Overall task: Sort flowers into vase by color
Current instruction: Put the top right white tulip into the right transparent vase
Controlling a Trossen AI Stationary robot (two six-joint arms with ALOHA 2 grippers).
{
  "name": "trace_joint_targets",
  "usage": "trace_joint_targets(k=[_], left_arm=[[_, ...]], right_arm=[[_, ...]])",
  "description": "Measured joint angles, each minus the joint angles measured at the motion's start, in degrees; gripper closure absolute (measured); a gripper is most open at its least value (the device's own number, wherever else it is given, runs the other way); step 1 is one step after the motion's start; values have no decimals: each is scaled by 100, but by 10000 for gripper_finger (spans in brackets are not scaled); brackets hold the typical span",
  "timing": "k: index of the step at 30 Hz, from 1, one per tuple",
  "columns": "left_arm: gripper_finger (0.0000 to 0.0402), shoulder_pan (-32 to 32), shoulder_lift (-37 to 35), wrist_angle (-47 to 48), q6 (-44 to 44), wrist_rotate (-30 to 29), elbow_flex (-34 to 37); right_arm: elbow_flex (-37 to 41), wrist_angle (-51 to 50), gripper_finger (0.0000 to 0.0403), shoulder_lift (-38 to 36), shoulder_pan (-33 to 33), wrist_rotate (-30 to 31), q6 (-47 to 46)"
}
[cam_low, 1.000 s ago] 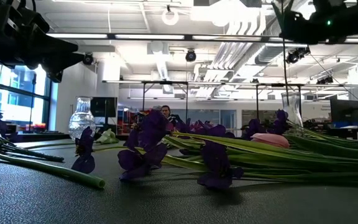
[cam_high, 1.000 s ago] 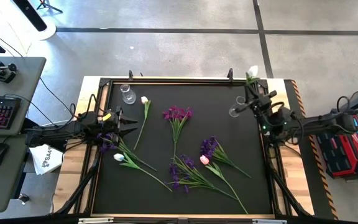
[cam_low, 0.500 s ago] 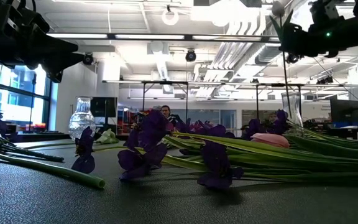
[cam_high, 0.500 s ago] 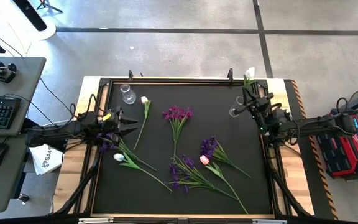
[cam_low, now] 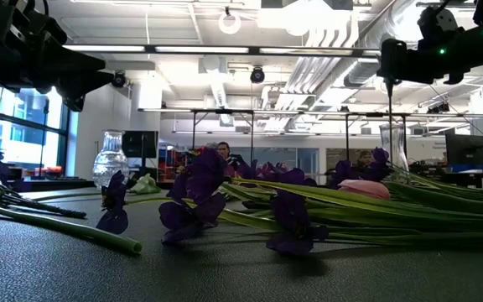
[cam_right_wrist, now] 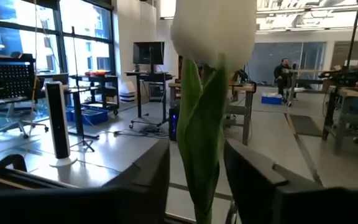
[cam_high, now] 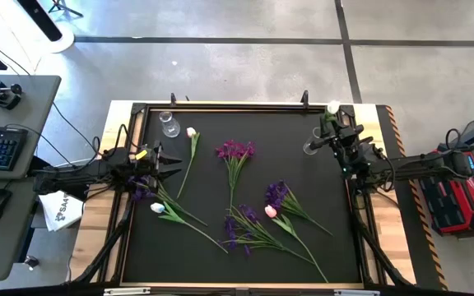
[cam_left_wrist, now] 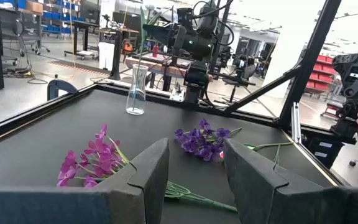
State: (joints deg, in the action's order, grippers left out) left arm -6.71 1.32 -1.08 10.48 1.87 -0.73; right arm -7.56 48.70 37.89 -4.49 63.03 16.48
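White tulip (cam_right_wrist: 211,37) upright between right gripper (cam_high: 340,138) fingers, open around stem, flower standing in clear vase (cam_high: 309,148) at table's far right. Right gripper best drawn clear of the stem. Left gripper (cam_high: 151,160) parted and empty, low over purple flowers (cam_high: 142,186) at left edge. Remaining flowers (cam_high: 235,152) flat on mat

Purple flowers (cam_high: 257,215) crowd the mat's (cam_high: 212,255) middle; near-left corner lies open.
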Motion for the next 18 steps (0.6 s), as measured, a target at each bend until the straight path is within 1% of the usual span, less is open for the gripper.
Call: trace_joint_targets(k=[5,8,10,12,14,18], left_arm=[[261,1,0,0,2,0,0],[261,0,1,0,7,0,2],[261,-1,1,1,23,0,1],[261,1,2,0,92,0,2],[261,1,0,0,140,0,0],[261,-1,1,2,142,0,1]], right_arm=[[-160,-203,230,-1,2,81,-125],[-454,-954,222,-4,2,317,-430],[-739,-1751,220,-2,2,360,-750],[-1099,-2738,219,-2,2,346,-1260],[-1511,-3889,219,-2,2,262,-1953],[-2310,-6083,219,33,-20,-136,-3399]])
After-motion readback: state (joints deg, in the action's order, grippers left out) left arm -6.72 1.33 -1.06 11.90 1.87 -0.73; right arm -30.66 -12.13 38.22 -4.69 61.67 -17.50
